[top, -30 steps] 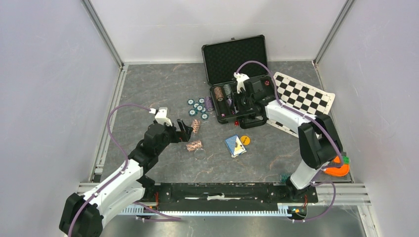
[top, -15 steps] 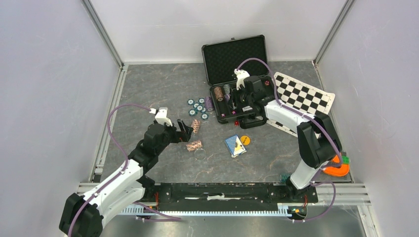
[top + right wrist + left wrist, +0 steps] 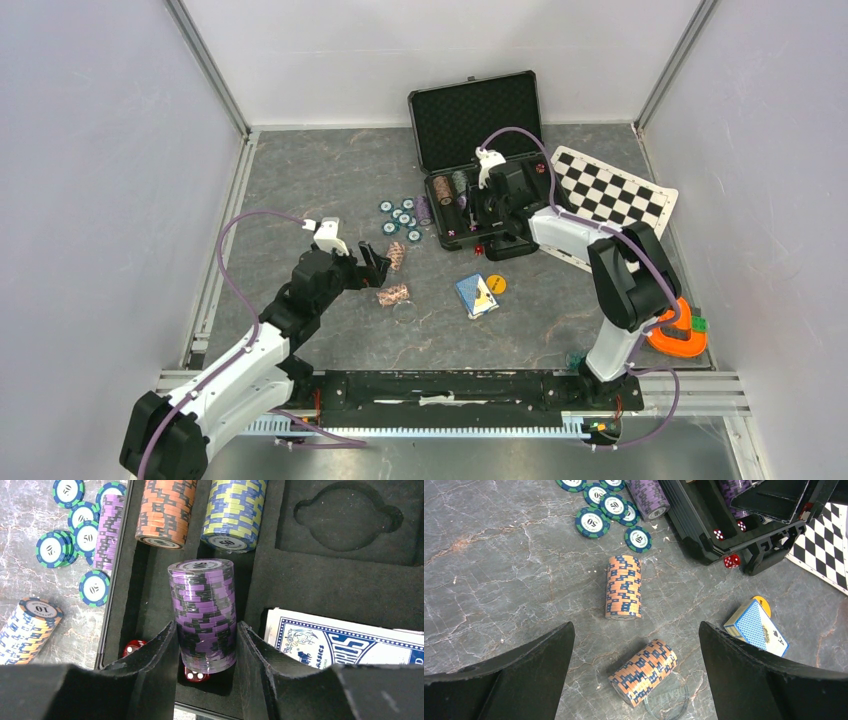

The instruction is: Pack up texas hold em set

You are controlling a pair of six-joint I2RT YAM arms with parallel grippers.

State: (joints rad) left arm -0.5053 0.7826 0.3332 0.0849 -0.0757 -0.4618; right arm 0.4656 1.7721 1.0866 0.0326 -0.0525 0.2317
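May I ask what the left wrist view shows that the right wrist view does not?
Only left wrist: a loose blue card deck on the grey table with a yellow round button behind it, and the black-and-white checkered mat. Only right wrist: a packed blue card deck in the foam-lined black case. Both: loose teal poker chips, small red dice.

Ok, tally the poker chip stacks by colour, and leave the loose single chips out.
Orange chip stacks: 3, two on the table, one in the case.
Purple chip stacks: 2, one in the right tool, one on the table.
Yellow-blue chip stack: 1, in the case.
Total: 6
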